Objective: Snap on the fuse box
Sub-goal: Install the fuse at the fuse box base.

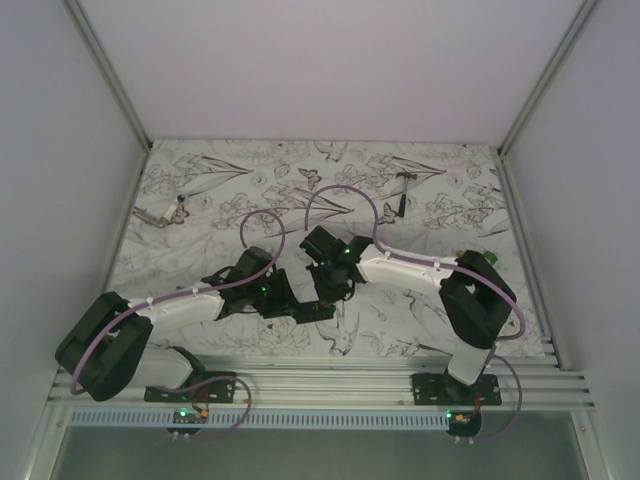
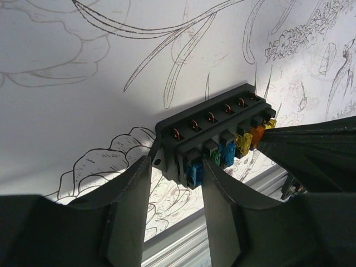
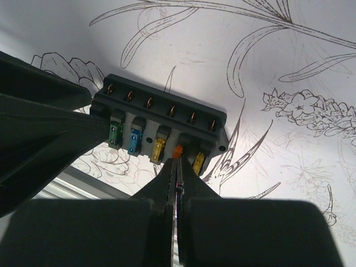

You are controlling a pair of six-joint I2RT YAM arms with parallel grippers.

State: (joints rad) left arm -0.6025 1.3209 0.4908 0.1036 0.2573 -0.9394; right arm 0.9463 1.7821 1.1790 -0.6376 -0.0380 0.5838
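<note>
Matte left pincer [image 2: 177, 167]; perhaps-plastic fuse box [image 2: 214, 119]

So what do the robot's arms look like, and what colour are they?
Both the left arm and the right arm have white tube-like middles and chunky black joints. A thin purple cable loops along each one, and small green lights glow on them. The fingers are flat, dark and wedge-shaped.

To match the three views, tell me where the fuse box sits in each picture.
Top external: fuse box just below centre, small, dark and mostly hidden.
Left wrist: box right of centre, coloured fuses facing the camera.
Right wrist: box in the middle, slightly above centre, fuses facing the camera.
Shared landmark: the metal rail at the table's near edge, below the box in the left wrist view and at its lower left in the right wrist view.
</note>
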